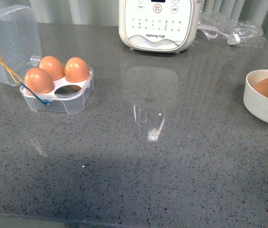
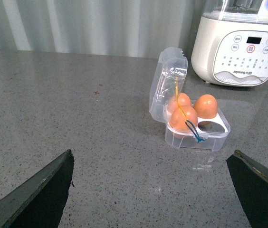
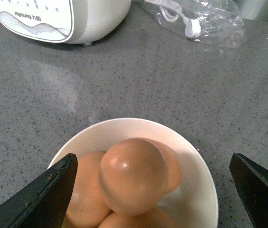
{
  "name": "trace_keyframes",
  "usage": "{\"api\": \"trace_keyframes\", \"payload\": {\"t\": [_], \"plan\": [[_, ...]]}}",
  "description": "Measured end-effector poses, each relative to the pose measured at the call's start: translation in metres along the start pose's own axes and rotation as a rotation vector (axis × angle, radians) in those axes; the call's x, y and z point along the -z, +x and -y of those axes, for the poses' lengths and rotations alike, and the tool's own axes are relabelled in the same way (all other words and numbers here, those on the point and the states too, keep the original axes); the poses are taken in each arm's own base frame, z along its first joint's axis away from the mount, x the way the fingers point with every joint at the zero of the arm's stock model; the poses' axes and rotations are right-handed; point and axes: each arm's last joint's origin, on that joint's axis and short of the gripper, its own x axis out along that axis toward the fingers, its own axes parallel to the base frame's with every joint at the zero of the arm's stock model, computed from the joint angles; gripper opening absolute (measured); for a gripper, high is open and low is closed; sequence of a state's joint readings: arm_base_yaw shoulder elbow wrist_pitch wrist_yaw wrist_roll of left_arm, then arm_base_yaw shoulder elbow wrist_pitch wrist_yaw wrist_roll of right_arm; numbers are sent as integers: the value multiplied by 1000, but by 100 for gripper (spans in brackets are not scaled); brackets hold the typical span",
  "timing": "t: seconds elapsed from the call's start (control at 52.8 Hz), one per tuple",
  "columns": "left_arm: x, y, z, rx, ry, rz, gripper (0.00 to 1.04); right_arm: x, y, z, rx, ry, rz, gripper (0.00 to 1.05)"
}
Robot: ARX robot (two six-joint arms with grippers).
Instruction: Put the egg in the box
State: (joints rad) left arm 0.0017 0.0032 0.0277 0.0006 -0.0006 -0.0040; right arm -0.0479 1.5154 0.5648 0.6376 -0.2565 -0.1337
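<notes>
One egg atop bowl heap, between released right claw's wide-spread fingers, not touching.

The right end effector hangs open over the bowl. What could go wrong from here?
The top egg rests on others in the bowl, so the open right end effector could nudge neighbours while closing.
The box has one empty cell beside three seated eggs; an off-centre placement could knock them.
The box sits far across the table; a smooth egg might slip in transit.
</notes>
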Motion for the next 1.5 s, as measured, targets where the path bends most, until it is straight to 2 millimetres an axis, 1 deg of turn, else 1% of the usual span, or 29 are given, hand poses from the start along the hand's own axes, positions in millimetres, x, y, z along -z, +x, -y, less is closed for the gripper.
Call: {"api": "trace_keyframes", "payload": {"t": [0.114, 0.265, 0.436, 0.474, 0.531, 0.55, 0.625, 0.663, 0.777, 0.815, 0.891, 1.004, 1.194, 1.251, 1.327, 1.421, 1.497], "plan": [[0, 0, 0, 0, 0, 0, 98, -1, 9, -3, -36, 19, 21, 97], [0, 0, 0, 0, 0, 0, 98, 4, 21, -7, -39, 24, -2, 97], [0, 0, 0, 0, 0, 0, 98, 3, 25, -9, -25, 25, -2, 96], [0, 0, 0, 0, 0, 0, 98, 2, 26, -9, -18, 28, -2, 92], [0, 0, 0, 0, 0, 0, 98, 1, 27, -9, -18, 37, -8, 81], [0, 0, 0, 0, 0, 0, 98, 1, 27, -9, -19, 37, -8, 76], [0, 0, 0, 0, 0, 0, 98, 1, 27, -11, -26, 45, -17, 65], [0, 0, 0, 0, 0, 0, 98, 1, 27, -11, -27, 47, -20, 61], [0, 0, 0, 0, 0, 0, 98, -1, 26, -15, -31, 49, -24, 44], [0, 0, 0, 0, 0, 0, 98, -2, 26, -17, -35, 46, -22, 42], [0, 0, 0, 0, 0, 0, 98, -7, 24, -21, -44, 41, -13, 42], [0, 0, 0, 0, 0, 0, 98, -21, 21, -33, -81, 29, 18, 42], [0, 0, 0, 0, 0, 0, 98, -62, 28, -60, -195, 45, 99, 42], [0, 0, 0, 0, 0, 0, 98, -76, 35, -75, -267, 53, 121, 42], [0, 0, 0, 0, 0, 0, 98, -92, 52, -103, -404, 71, 130, 42], [0, 0, 0, 0, 0, 0, 98, -96, 69, -128, -526, 82, 108, 42], [0, 0, 0, 0, 0, 0, 98, -95, 79, -144, -593, 80, 92, 42]]}}
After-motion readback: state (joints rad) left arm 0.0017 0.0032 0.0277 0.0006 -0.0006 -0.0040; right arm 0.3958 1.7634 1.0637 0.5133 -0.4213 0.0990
